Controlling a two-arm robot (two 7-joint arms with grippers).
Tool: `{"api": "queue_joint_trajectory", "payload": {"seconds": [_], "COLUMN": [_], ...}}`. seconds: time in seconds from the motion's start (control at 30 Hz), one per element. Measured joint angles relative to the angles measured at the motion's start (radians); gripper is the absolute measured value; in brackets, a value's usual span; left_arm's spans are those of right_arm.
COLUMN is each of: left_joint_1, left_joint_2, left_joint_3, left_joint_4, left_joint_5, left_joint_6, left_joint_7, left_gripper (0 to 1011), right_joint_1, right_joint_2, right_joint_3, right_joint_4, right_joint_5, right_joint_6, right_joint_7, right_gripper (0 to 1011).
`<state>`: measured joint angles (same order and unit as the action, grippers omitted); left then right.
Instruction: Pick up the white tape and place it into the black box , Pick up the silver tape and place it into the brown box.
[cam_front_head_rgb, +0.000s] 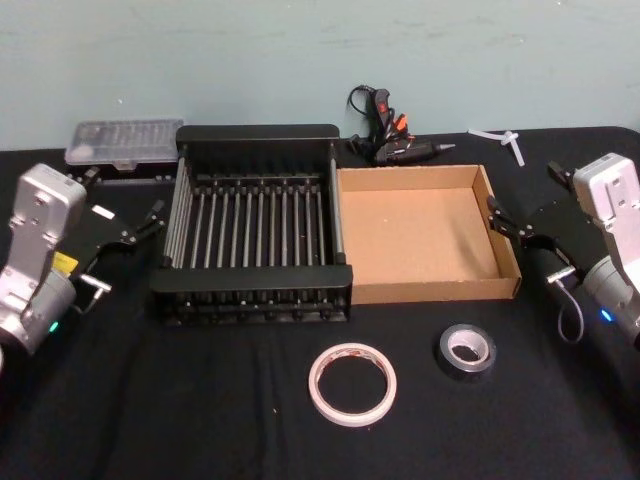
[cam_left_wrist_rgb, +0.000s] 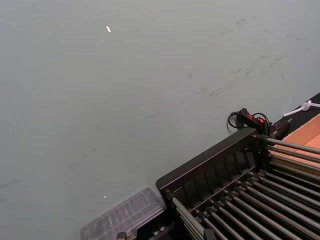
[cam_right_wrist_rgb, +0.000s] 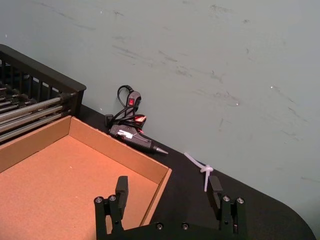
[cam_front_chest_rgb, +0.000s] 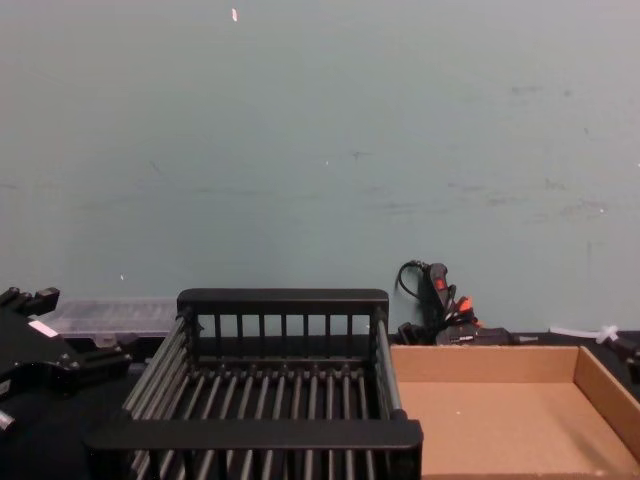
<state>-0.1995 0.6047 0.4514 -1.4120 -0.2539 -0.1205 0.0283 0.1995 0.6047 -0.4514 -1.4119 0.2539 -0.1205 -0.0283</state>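
White tape (cam_front_head_rgb: 352, 384) ring and silver tape (cam_front_head_rgb: 466, 349) lie flat; left gripper (cam_front_head_rgb: 150, 224) and right gripper (cam_front_head_rgb: 508, 222) gape, empty.

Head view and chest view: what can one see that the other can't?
Head view: the white tape and silver tape lying on the table near the robot, and the right end effector, open. Chest view: a tall stretch of the wall. Both: the black box, brown box and glue gun.

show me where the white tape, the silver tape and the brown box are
white tape (cam_front_head_rgb: 352, 384), head view, on the ring's band at its far edge
silver tape (cam_front_head_rgb: 466, 350), head view, on the roll's side
brown box (cam_front_head_rgb: 425, 232), head view, on its bare floor
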Motion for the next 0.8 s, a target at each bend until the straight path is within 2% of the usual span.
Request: {"api": "queue_joint_trajectory", "payload": {"seconds": [0.8], "left_joint_1": [0.000], "left_joint_2": [0.000], "left_joint_3": [0.000], "left_joint_4": [0.000], "left_joint_5": [0.000], "left_joint_6": [0.000], "left_joint_7": [0.000], "left_gripper": [1001], "right_joint_1": [0.000], "right_joint_2": [0.000], "right_joint_3": [0.000], "right_joint_4": [0.000], "right_joint_5": [0.000], "right_joint_6": [0.000], "right_joint_7": [0.000], "right_gripper": [1002]}}
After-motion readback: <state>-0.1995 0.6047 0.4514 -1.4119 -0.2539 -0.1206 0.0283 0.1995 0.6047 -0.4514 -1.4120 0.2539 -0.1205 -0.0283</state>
